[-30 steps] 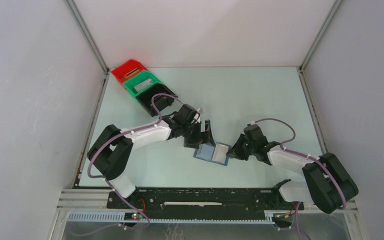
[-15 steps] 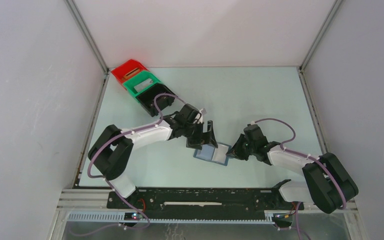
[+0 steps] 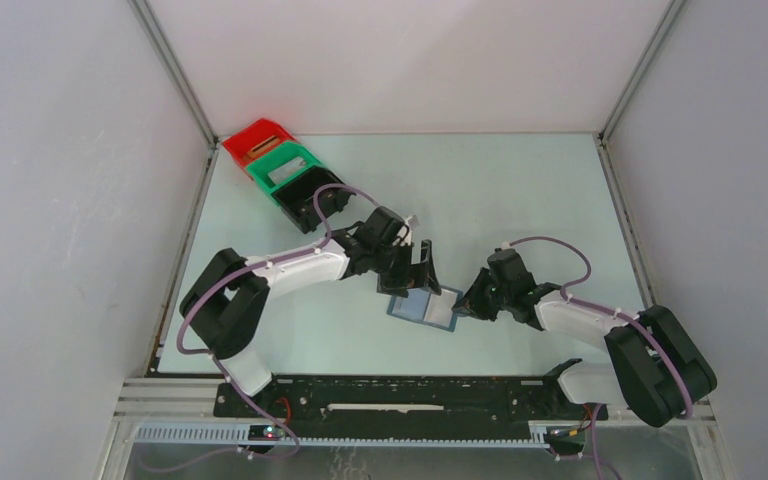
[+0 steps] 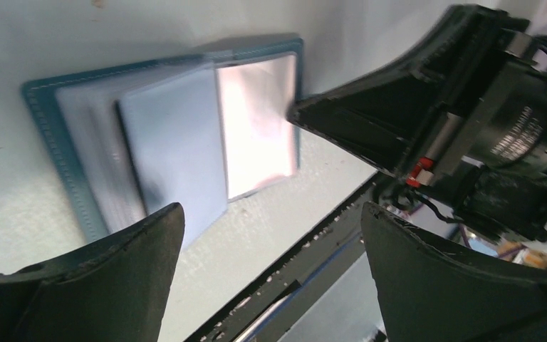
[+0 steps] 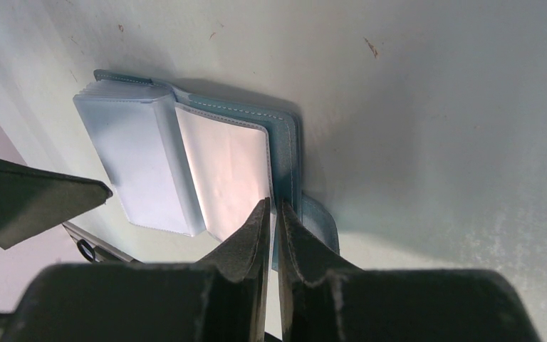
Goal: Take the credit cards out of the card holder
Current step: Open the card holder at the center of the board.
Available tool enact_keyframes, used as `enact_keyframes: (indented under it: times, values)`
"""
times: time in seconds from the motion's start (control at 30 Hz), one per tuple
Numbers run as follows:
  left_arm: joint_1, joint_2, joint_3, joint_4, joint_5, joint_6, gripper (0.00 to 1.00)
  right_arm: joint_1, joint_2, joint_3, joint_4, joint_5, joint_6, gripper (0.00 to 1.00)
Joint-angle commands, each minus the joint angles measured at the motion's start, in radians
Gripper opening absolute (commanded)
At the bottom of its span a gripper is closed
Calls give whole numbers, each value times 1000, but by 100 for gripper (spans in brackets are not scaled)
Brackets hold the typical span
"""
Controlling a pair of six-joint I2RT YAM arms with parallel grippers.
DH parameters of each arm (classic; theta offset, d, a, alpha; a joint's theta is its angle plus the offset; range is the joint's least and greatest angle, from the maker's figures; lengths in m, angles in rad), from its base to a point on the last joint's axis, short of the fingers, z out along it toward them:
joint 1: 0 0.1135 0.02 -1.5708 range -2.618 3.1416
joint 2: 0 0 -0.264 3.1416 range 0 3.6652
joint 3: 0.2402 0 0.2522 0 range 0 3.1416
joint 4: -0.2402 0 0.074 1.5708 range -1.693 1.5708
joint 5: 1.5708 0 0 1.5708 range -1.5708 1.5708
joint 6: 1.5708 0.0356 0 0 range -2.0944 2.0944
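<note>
The blue-teal card holder (image 3: 424,305) lies open on the table between the two arms. It also shows in the left wrist view (image 4: 43,135) and the right wrist view (image 5: 288,132). Pale translucent sleeves (image 5: 139,160) fan out inside it. I cannot make out a silvery grey or dark credit card as a separate thing. My right gripper (image 3: 463,305) (image 5: 271,208) is shut on the holder's right edge. My left gripper (image 3: 408,279) (image 4: 271,214) is open and empty just above the holder's left part.
Red (image 3: 258,138), green (image 3: 285,168) and black (image 3: 315,200) bins stand in a row at the back left. The black rail (image 3: 410,395) of the arm bases runs along the near edge. Grey walls close in the table on three sides.
My left gripper has moved right and a little nearer, over the open holder's left part. The right gripper and the holder have stayed put.
</note>
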State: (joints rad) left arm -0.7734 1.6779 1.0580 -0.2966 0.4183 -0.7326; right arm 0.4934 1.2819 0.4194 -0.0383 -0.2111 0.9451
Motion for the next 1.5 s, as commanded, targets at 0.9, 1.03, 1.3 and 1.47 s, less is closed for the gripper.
enact_keyframes:
  times: [0.9,1.03,1.3,1.47]
  values:
    - [-17,-14,45,-22,-103,18,99,-1,-28,-20,-7,18,-13,15]
    - [-18,-7,54,-53,-125,27,99,-1,-26,-24,-2,15,-13,15]
    - [-20,4,50,-32,-92,21,98,-1,-29,-24,-7,17,-12,15]
    - [-20,28,49,22,2,8,98,-1,-29,-24,-7,18,-12,15]
